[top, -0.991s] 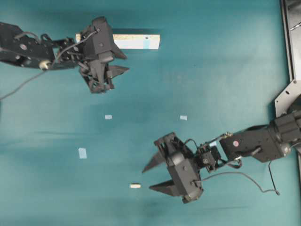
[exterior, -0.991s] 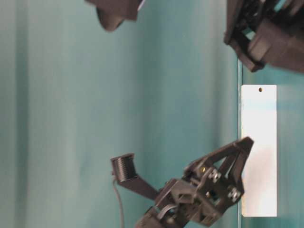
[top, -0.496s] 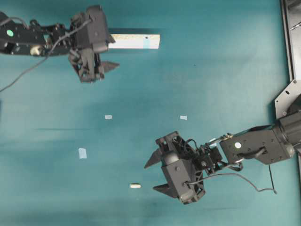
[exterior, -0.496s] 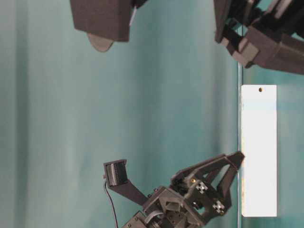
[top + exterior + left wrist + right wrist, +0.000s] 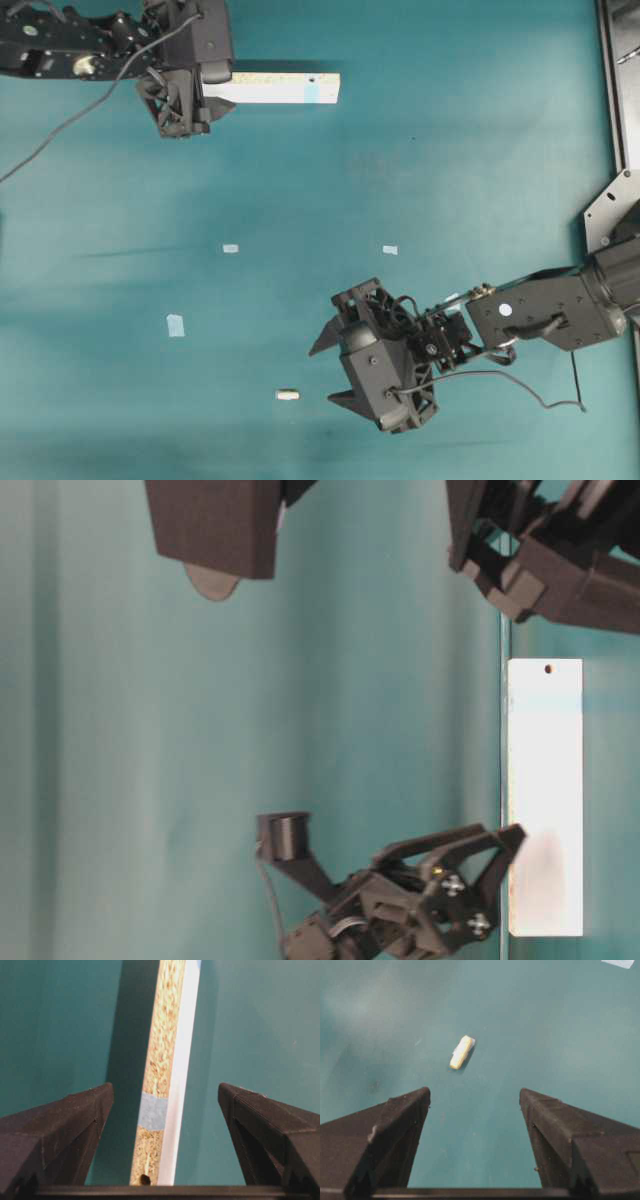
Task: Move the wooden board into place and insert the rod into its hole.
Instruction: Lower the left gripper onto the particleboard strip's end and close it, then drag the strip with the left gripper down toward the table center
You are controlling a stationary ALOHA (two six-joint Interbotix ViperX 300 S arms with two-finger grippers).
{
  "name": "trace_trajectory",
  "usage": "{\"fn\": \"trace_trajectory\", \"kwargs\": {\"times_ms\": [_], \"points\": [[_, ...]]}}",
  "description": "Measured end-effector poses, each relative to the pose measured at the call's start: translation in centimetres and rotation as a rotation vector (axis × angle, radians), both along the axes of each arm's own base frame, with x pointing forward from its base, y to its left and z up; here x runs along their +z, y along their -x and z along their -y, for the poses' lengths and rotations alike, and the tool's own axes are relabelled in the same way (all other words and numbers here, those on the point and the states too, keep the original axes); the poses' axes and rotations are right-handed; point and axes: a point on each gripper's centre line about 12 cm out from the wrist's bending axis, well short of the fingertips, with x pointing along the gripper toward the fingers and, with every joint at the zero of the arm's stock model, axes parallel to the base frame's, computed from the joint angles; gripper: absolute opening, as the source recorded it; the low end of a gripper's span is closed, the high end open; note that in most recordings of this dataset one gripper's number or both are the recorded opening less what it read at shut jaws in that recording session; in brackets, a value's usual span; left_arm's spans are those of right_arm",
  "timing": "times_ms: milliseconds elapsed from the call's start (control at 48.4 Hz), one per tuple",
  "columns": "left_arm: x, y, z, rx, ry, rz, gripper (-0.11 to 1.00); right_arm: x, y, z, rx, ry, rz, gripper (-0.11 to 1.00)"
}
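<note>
Black and spread wide, the left gripper [image 5: 205, 100] sits at the end of the wooden board [image 5: 285, 88] near the desk's [image 5: 450, 150] far edge — nothing pinched. Equally wide, the right gripper [image 5: 333, 372] faces the rod [image 5: 287, 395], which lies just beyond its fingertips near the desk's near edge.

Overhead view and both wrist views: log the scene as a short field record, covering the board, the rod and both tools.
wooden board: lies flat at the top of the teal table, long axis left to right
board marking: light-blue patch near its right end
left tool: open, over the board's left end, board lined up between its fingers in the wrist view
rod: lies loose on the table near the bottom
right tool: open, just right of the rod, not touching it
</note>
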Motion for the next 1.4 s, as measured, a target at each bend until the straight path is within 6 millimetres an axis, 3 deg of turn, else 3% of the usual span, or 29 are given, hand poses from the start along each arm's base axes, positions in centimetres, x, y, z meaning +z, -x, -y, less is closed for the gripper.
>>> {"fn": "trace_trajectory", "kwargs": {"times_ms": [103, 268, 496, 661, 909, 1074, 1280, 1404], "points": [[-1.2, -0.2, -0.1, -0.002, 0.008, -0.022, 0.91, 0.5, 0.0, 0.0, -0.002, -0.003, 0.006, 0.81], [-2.0, -0.5, -0.3, 0.0, 0.004, -0.017, 0.91, 3.3, -0.1, 0.5, -0.014, -0.018, 0.06, 0.81], [-2.0, -0.7, -0.5, 0.004, -0.005, 0.001, 0.9, 10.3, -0.7, 3.8, -0.099, -0.065, 0.223, 0.81], [-2.2, -0.6, -0.4, 0.004, -0.004, -0.002, 0.9, 14.8, -0.6, 4.3, -0.111, -0.097, 0.335, 0.81], [-2.9, 0.0, -0.2, 0.008, -0.013, 0.013, 0.88, 17.1, -0.9, 4.3, -0.112, -0.114, 0.391, 0.81], [-3.2, 0.3, -0.1, 0.009, -0.013, 0.013, 0.72, 17.1, -0.9, 4.3, -0.112, -0.114, 0.391, 0.81], [-3.2, 0.2, 0.0, 0.008, -0.014, 0.015, 0.22, 17.1, -1.0, 4.3, -0.113, -0.114, 0.392, 0.81], [-3.2, 0.1, 0.1, 0.003, -0.014, 0.015, 0.21, 17.1, -1.0, 4.3, -0.113, -0.114, 0.392, 0.81]]}}
